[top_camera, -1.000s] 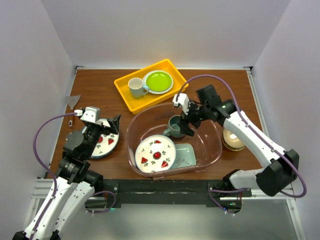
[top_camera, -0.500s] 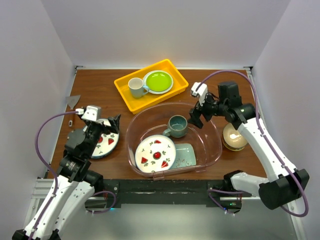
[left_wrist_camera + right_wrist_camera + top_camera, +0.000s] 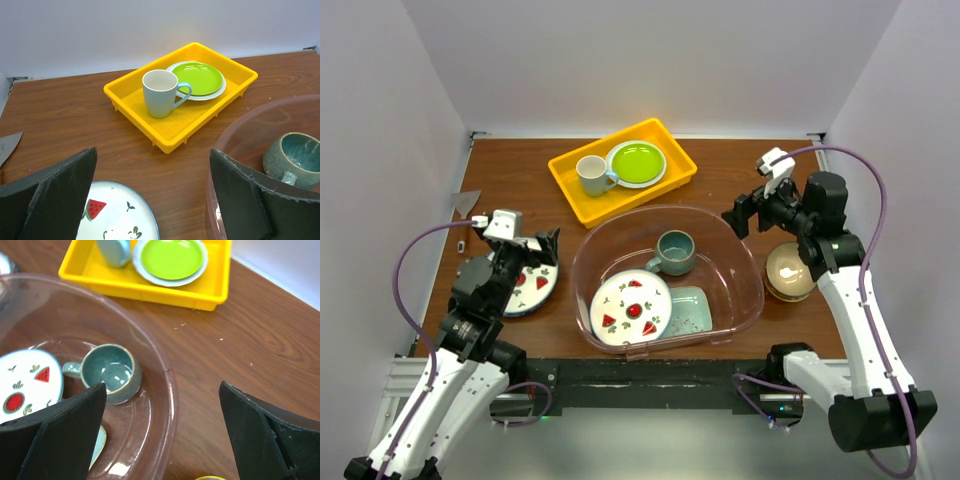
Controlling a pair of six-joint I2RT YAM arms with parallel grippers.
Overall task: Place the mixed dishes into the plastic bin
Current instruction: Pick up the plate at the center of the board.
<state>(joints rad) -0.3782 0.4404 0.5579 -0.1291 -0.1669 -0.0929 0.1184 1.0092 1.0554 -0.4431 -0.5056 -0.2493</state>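
teal mug (image 3: 674,252) upright in plastic bin (image 3: 725,255), left fingers (image 3: 55,195) wide open above watermelon plate (image 3: 117,215), right fingers (image 3: 270,440) spread wide too, both empty

Lab robot cell: white booth walls (image 3: 620,60), wooden table (image 3: 720,165).

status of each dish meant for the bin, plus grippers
teal mug, upright in plastic bin
watermelon plate, flat in bin
mint tray, in bin, partly under plate
blue-rimmed plate, on table outside bin
tan bowl, on table outside bin
left gripper, open, empty
right gripper, open, empty
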